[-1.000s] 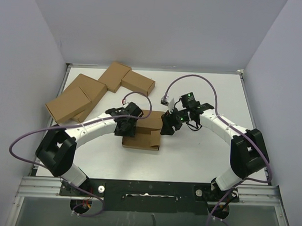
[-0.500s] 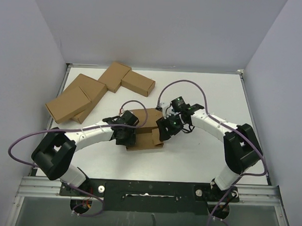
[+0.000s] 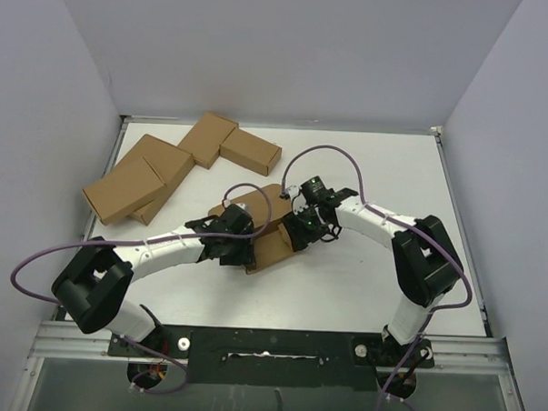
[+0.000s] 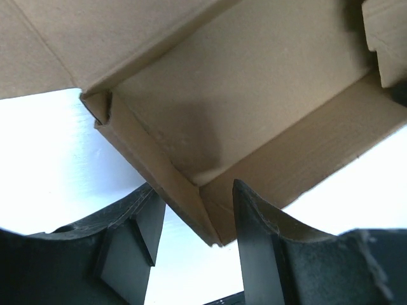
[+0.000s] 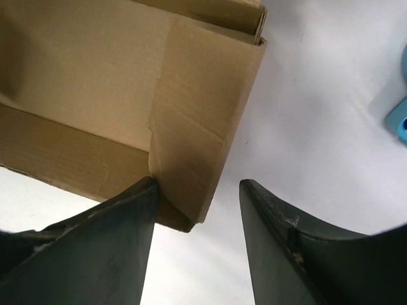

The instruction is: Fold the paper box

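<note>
- the paper box [image 3: 270, 248] was seen near the middle of the tabletop [image 3: 375, 173], partly folded, between the two hands.
- the left hand [image 4: 196, 190] was part open around a corner wall of the box, one finger on each side.
- the right hand [image 5: 197, 184] was held open: one finger [image 5: 121, 222] was pressed against an end flap, the other kept apart from it.
- a cluster of cartons [image 3: 166, 169] was seen at the far left.

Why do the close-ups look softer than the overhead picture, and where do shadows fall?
Top external: even light, sharp, faint shadows on the table. Left wrist: left fingers slightly blurred near the lens, soft shadow inside the paper box. Right wrist: right fingers slightly blurred, table washed out.
</note>
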Robot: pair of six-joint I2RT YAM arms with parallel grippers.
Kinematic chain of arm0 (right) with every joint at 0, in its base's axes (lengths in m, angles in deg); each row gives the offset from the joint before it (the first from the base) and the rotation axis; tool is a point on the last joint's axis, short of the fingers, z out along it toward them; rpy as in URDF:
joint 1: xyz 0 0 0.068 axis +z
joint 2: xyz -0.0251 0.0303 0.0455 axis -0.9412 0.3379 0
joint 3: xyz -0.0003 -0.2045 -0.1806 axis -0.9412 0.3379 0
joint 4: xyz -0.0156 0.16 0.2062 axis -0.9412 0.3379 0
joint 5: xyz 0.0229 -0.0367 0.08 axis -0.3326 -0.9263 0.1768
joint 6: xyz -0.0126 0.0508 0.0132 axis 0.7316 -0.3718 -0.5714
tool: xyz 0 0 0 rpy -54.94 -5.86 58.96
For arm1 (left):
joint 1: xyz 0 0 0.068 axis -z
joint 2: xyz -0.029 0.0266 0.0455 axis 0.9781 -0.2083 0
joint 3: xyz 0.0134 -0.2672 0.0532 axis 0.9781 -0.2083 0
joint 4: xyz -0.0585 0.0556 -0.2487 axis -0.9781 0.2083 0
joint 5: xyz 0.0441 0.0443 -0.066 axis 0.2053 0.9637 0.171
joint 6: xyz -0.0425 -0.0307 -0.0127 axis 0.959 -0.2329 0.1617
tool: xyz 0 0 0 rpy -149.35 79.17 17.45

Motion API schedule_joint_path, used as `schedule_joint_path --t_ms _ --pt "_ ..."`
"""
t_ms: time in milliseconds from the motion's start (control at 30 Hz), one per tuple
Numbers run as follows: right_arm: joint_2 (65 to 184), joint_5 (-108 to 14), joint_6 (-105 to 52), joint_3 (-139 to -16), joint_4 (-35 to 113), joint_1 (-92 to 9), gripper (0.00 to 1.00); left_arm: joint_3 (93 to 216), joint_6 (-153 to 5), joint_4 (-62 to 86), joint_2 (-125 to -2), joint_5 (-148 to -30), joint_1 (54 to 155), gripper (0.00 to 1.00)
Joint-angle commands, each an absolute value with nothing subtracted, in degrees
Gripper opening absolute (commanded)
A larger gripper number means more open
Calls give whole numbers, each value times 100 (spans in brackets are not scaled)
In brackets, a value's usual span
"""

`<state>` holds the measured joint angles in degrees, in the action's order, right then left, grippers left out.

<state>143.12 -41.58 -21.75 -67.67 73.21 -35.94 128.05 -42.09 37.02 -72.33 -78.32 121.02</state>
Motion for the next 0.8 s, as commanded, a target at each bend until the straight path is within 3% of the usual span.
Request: schedule_joint_path --t_ms 0,400,600,767 --pt "14370 -4325 -2161 -7161 6999 -3520 54 12915 -4112 3287 -7141 -7950 12139 45" --pt "14866 -3756 -1875 -7745 7142 -3585 49 12916 -4130 3263 -7252 -7906 12139 45" --pt "14976 -2617 -1285 -8002 7591 -3908 66 12908 -4147 3295 -7224 -7872 12131 45" --pt "15087 -2125 -1297 -8184 7649 -4266 73 12905 -4164 3280 -7261 -7870 12131 45"
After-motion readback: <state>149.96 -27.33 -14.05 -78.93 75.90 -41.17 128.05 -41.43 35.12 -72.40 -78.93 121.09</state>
